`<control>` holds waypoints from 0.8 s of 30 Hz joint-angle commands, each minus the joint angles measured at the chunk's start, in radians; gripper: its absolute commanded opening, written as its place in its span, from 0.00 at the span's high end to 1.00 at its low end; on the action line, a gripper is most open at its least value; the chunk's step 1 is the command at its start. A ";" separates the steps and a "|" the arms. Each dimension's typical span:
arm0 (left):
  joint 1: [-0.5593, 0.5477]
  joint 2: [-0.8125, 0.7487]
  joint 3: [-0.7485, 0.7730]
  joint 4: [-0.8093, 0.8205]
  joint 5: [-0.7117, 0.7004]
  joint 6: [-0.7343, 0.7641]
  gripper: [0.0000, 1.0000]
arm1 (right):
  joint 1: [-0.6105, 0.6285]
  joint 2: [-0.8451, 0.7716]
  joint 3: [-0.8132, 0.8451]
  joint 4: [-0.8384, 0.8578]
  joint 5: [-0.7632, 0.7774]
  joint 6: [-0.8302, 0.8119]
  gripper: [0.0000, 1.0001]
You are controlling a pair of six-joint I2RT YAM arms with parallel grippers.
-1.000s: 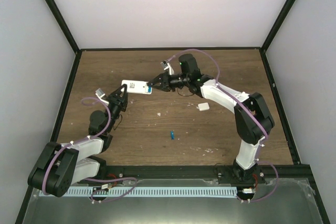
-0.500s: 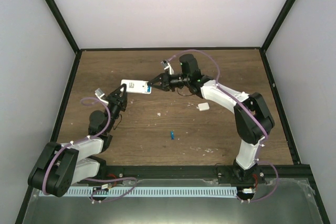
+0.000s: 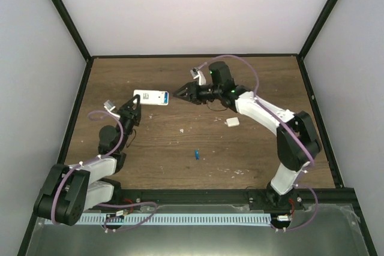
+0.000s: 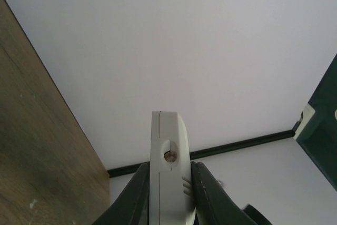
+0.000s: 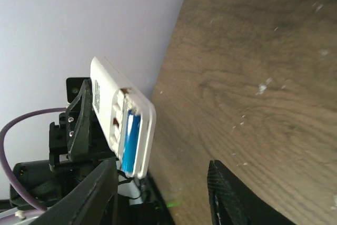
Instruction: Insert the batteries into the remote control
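My left gripper (image 3: pixel 134 105) is shut on the left end of the white remote control (image 3: pixel 150 97) and holds it above the table. In the left wrist view the remote (image 4: pixel 167 172) stands edge-on between the two fingers. The right wrist view shows the remote's (image 5: pixel 120 122) open back with one blue battery (image 5: pixel 129 139) seated in the compartment. My right gripper (image 3: pixel 182 94) is open and empty, just right of the remote with a small gap; it is also open in its own view (image 5: pixel 163 196). A second blue battery (image 3: pixel 196 154) lies on the table.
A small white piece (image 3: pixel 232 122), perhaps the battery cover, lies on the wooden table (image 3: pixel 258 82) under my right arm. White crumbs are scattered near the middle and front. Black frame rails edge the table and white walls stand behind.
My left gripper has carried the remote a little left and back. My right gripper, which was touching the remote's right end, now stands apart from it.
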 commanded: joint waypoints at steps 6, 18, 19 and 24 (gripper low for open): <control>0.043 -0.009 0.020 -0.039 0.075 0.145 1.00 | -0.005 -0.163 -0.031 -0.401 0.305 -0.212 0.60; 0.043 -0.011 0.033 -0.100 0.053 0.174 1.00 | 0.240 -0.078 -0.111 -0.765 0.594 -0.200 0.68; 0.044 -0.011 0.033 -0.103 0.051 0.176 1.00 | 0.259 -0.071 -0.111 -0.765 0.595 -0.188 0.68; 0.043 -0.016 0.029 -0.110 0.050 0.174 1.00 | 0.331 -0.016 -0.105 -0.782 0.610 -0.164 0.70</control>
